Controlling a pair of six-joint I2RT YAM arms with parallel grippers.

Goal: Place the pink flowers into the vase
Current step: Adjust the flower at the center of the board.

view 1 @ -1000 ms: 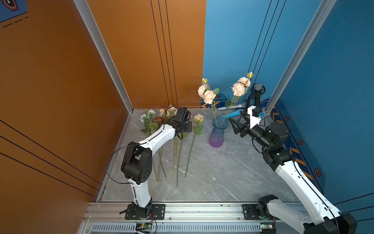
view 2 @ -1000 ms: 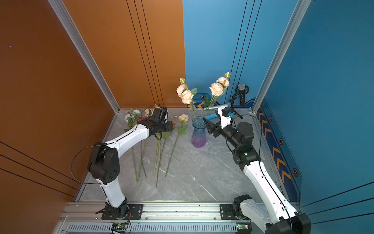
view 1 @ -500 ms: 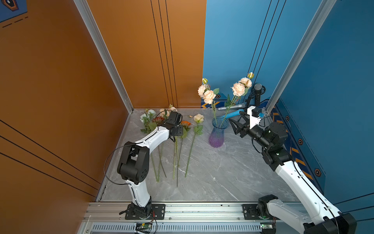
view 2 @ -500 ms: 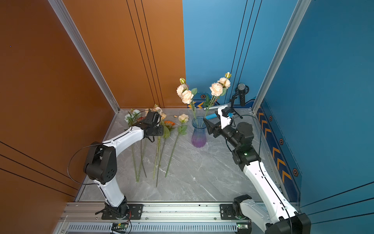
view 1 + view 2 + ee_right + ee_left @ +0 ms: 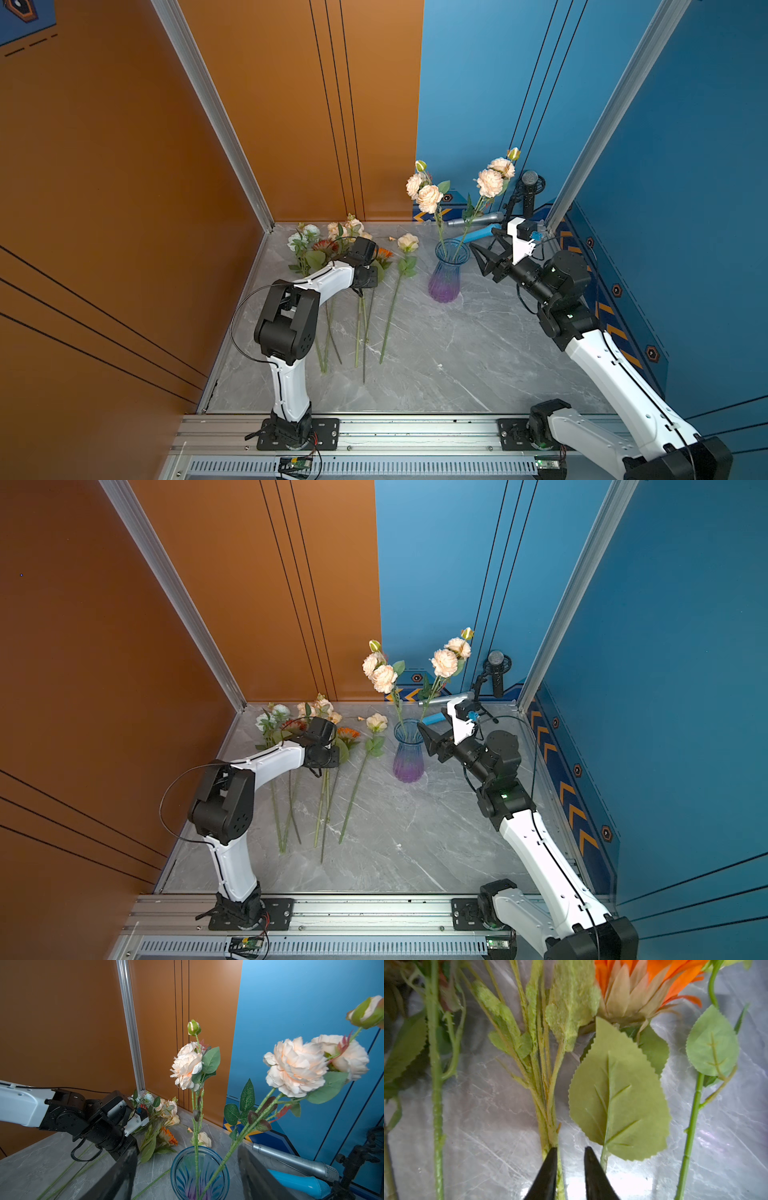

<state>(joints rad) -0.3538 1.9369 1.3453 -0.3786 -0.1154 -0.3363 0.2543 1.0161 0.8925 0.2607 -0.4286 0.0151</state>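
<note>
The vase (image 5: 445, 274) (image 5: 408, 754) (image 5: 199, 1176) stands upright on the grey table and holds two stems of pink flowers (image 5: 428, 197) (image 5: 490, 183) (image 5: 187, 1068). More pink blooms (image 5: 345, 227) lie at the back among stems laid flat. My left gripper (image 5: 570, 1149) (image 5: 359, 291) is low over those stems. Its jaws stand narrowly apart. One fingertip (image 5: 552, 1159) presses a fuzzy yellow-green branching stem (image 5: 548, 1105), and the other is beside a leaf stalk. My right gripper (image 5: 187, 1153) (image 5: 484, 241) (image 5: 432, 719) hangs open just right of the vase, holding nothing.
An orange daisy (image 5: 384, 252) (image 5: 654, 980), a white-bluish cluster (image 5: 309, 230) and a single peach bloom on a long stem (image 5: 407, 243) lie left of the vase. Grey (image 5: 478, 218) and blue (image 5: 478, 235) microphones and a black microphone stand (image 5: 530, 183) sit behind my right gripper. Walls enclose three sides.
My left gripper has shifted left, come down onto the stems lying flat, and narrowed its jaws. The right arm and the vase have not moved.
</note>
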